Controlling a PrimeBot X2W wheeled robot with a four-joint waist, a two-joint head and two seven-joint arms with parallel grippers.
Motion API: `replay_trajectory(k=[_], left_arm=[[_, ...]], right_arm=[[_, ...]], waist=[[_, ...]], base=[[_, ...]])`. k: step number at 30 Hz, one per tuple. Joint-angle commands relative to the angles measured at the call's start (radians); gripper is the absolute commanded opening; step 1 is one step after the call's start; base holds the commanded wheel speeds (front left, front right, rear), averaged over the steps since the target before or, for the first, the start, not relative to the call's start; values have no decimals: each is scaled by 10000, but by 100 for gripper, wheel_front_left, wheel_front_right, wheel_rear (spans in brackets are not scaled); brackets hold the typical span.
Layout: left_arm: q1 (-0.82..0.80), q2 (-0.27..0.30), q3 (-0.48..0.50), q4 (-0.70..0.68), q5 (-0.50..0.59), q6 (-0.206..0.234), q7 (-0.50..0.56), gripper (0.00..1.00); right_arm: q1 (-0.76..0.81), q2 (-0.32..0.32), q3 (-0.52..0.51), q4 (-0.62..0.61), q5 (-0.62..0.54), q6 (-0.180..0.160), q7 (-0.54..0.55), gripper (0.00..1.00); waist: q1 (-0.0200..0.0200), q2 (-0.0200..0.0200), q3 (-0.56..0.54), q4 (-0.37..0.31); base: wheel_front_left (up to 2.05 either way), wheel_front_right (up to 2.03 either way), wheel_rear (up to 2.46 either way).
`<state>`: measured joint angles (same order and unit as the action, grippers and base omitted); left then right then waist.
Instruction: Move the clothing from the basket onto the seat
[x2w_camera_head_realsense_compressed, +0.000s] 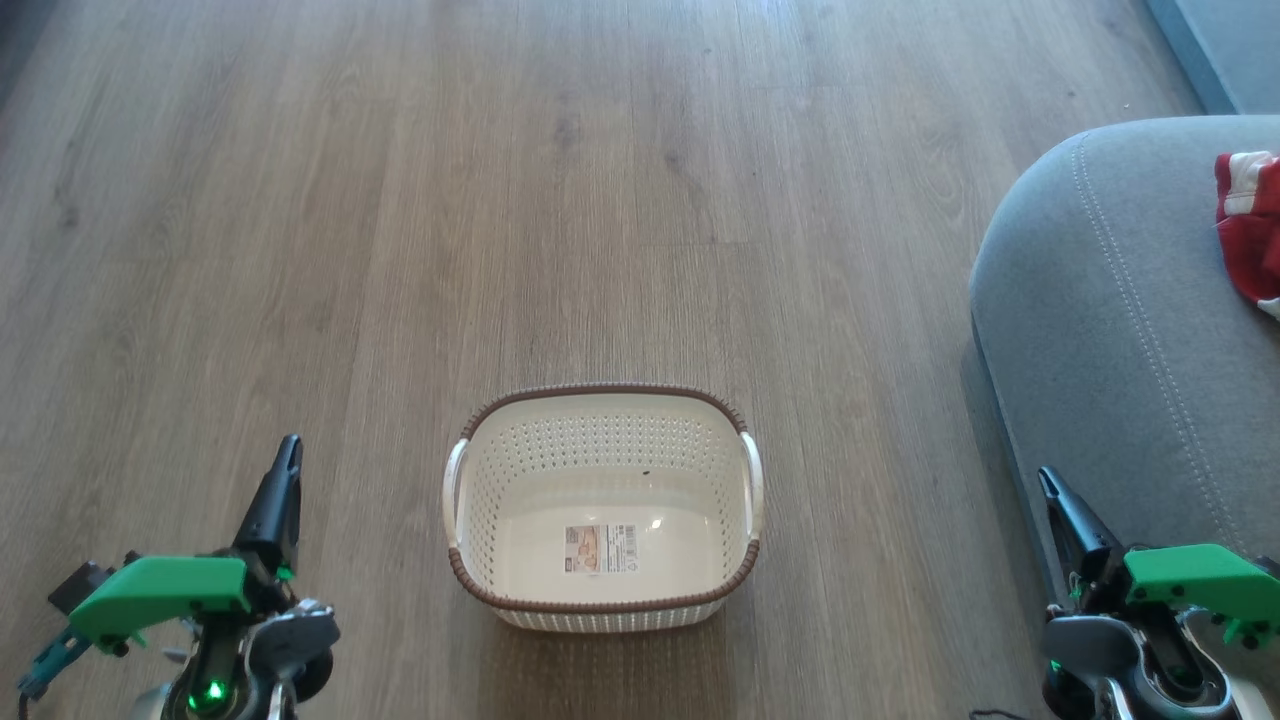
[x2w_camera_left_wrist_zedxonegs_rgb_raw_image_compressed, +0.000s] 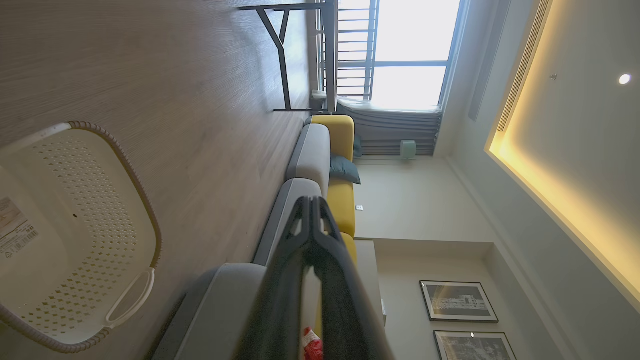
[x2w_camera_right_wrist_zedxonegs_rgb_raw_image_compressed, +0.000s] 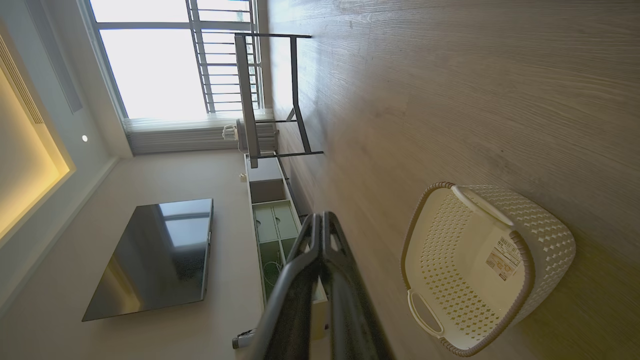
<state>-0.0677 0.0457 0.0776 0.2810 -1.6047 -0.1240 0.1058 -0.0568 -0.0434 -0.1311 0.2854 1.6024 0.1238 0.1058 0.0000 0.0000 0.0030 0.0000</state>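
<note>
1. Basket (x2w_camera_head_realsense_compressed: 600, 445) stands upright on the wood floor (x2w_camera_head_realsense_compressed: 500, 200), low centre in the head view. It is between the two grippers and touches neither.
2. Basket inside: the bare plastic bottom shows, with a sticker (x2w_camera_head_realsense_compressed: 600, 548) flat on it. Brown rim, with white handles on the left and right sides.
3. Clothing (x2w_camera_head_realsense_compressed: 1250, 225): red with white parts, bunched on top of the seat (x2w_camera_head_realsense_compressed: 1100, 330) at the right edge of the head view, cut off by the frame. It is well apart from the basket.
4. Seat: grey, with a rounded corner and a pale stitch line. It is to the right of the basket with a strip of floor between them.
5. Left gripper (x2w_camera_head_realsense_compressed: 290, 447): lower left, fingers pressed together with nothing between them. The tip points up the view, over the floor left of the basket and apart from it.
6. Right gripper (x2w_camera_head_realsense_compressed: 1045, 477): lower right, fingers closed tight and holding nothing, by the seat's near edge.
7. Left wrist view: the fingers meet at the tips. A red scrap of clothing shows low down in the slit between them, on the grey seat. Basket at left, yellow sofa back (x2w_camera_left_wrist_zedxonegs_rgb_raw_image_compressed: 342, 200) further along.
8. Right wrist view: fingers together, with the basket just right of them on the floor. TV (x2w_camera_right_wrist_zedxonegs_rgb_raw_image_compressed: 155, 255) on the wall, black-legged table (x2w_camera_right_wrist_zedxonegs_rgb_raw_image_compressed: 247, 100) by the window (x2w_camera_right_wrist_zedxonegs_rgb_raw_image_compressed: 150, 60).
</note>
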Motion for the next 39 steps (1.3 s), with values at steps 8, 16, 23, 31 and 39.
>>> replay_trajectory(k=[8,16,23,31,39], left_arm=[[-404,45,365,-356,-37,-67,77,0],[-404,45,364,-356,-38,-67,76,0],[-404,45,364,-356,-38,-67,76,0],[-404,45,364,-357,-38,-67,76,0],[-404,45,363,-357,-39,-67,76,0]], right_arm=[[-512,-70,164,-406,55,69,82,0],[-512,-70,163,-406,54,69,82,0],[-512,-69,163,-406,54,69,82,0],[-512,-69,163,-406,54,69,82,0],[-512,-69,162,-406,54,69,83,0]], waist=[[0,0,1,0],[0,0,1,0],[0,0,1,0],[0,0,1,0],[0,0,1,0]], base=[[0,0,0],[0,0,0],[0,0,0],[0,0,0],[0,0,0]])
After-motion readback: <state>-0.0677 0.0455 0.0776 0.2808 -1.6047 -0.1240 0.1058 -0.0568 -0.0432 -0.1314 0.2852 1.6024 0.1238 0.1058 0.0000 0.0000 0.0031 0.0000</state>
